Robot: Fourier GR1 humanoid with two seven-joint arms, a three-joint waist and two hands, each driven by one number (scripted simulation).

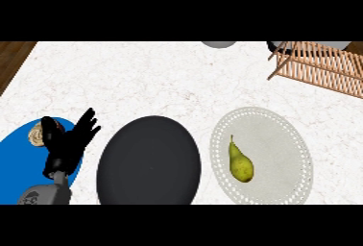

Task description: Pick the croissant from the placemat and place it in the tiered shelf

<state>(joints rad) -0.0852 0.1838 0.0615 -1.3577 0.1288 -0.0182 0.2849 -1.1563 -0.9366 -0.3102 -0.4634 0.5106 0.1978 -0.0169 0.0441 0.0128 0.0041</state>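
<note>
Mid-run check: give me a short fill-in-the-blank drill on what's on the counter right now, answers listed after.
1. The croissant lies on a placemat coloured ____.
2. The pear lies on the ____ plate.
3. The black plate sits between the placemat and the white plate and carries ____.
4. The left hand is beside the croissant with its fingers ____.

Answers: blue; white; nothing; open

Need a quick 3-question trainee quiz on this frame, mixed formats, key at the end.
1. True or false: the pear lies on the black plate.
2. Which robot hand is in view?
3. The croissant sits on: A) the wooden rack B) the blue placemat C) the counter

Key:
1. False; it lies on the white plate.
2. The left robot hand, fingers spread, beside the croissant.
3. B
</note>
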